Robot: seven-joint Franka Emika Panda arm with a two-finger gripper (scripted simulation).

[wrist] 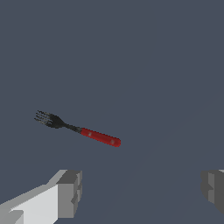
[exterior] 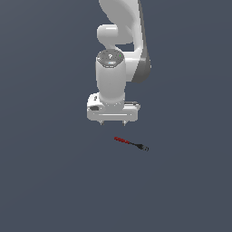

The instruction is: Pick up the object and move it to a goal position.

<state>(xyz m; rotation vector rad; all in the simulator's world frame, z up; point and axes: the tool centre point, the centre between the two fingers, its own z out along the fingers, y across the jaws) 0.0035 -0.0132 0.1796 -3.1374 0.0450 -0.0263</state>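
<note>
no readable text, no labels, no brands, no numbers or signs on anything

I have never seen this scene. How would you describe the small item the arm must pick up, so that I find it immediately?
Find the big white robot arm and follow it down to its open tool. Just below it, slightly toward the exterior view's right, a tiny fork lies on the plain grey floor, apart from the fingers. It is the only loose item: red handle, black neck, and black tines, which the wrist view shows clearly.
</note>
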